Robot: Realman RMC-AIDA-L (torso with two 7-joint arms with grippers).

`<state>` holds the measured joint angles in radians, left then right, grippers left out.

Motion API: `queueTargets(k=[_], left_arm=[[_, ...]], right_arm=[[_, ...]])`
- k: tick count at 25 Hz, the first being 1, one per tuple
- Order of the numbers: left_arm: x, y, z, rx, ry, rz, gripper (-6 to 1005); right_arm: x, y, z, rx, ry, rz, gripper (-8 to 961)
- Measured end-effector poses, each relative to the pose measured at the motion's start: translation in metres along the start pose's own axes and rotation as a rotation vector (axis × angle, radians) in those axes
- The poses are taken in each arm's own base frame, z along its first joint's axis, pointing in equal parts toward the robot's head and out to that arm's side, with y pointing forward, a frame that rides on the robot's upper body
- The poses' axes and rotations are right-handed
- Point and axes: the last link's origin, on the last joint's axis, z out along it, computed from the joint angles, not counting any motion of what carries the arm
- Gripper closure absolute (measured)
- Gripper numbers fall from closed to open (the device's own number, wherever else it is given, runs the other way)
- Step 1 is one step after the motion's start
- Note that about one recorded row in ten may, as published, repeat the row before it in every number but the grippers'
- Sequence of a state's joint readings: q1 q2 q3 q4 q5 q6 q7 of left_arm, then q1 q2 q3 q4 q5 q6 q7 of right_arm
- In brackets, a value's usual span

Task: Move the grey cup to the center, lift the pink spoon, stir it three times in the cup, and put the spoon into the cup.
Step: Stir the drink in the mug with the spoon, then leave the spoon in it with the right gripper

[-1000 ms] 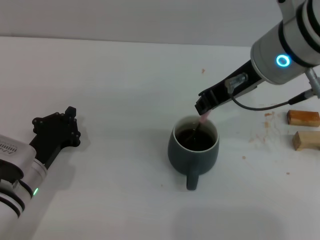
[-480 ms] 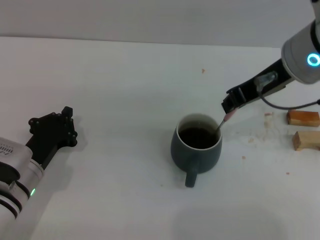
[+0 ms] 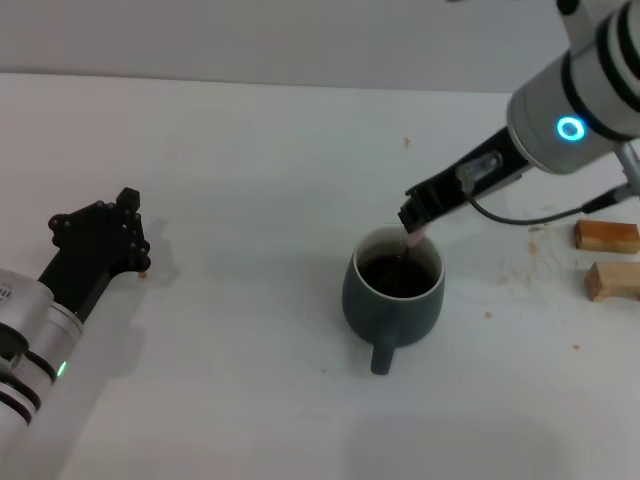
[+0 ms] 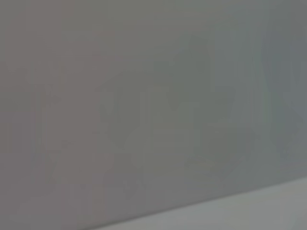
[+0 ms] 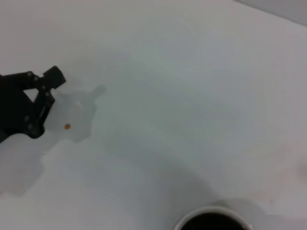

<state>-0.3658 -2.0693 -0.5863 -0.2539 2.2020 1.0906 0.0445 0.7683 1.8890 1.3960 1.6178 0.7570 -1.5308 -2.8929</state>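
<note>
Cup: grey cup (image 3: 392, 293) mid-counter, placed.
Spoon: pink spoon (image 3: 412, 244) clenched by right gripper (image 3: 414, 222), dipped in liquid; stirring underway, drop-in left.
Left gripper (image 3: 96, 238): hovering above table, closed and empty.

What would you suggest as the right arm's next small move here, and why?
Probably keep circling the spoon in the cup. The right gripper holds its pink handle just above the rim, the tip dipping into the dark liquid, so stirring looks unfinished. The left gripper hovers far off above the table.
</note>
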Motion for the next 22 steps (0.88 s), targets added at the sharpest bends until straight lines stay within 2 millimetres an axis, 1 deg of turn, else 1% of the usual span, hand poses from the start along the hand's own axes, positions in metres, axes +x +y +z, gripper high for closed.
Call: queueTargets(k=[3,6,10,12,16,22], left_arm=[[0.002,-0.002,0.000,0.008,0.014,-0.002,1001],[0.003,-0.003,0.000,0.017,0.024,-0.004,1001],[0.003,-0.004,-0.001,0.022,0.022,-0.004,1001],[0.002,-0.005,-0.002,0.023,0.021,-0.003,1001],[0.002,-0.005,-0.002,0.024,0.020,-0.002,1001],[0.003,-0.005,-0.001,0.021,0.023,-0.001,1001]], right_arm=[[-0.006,-0.005,0.003,0.035,-0.001,-0.002,885],[-0.008,-0.014,0.002,0.064,-0.008,0.004,885],[-0.001,-0.026,-0.001,0.078,-0.008,0.035,885],[0.005,-0.028,-0.001,0.070,-0.005,0.046,885],[0.009,-0.021,-0.001,0.040,-0.008,0.045,886],[0.003,-0.004,0.000,-0.003,-0.016,0.014,885]])
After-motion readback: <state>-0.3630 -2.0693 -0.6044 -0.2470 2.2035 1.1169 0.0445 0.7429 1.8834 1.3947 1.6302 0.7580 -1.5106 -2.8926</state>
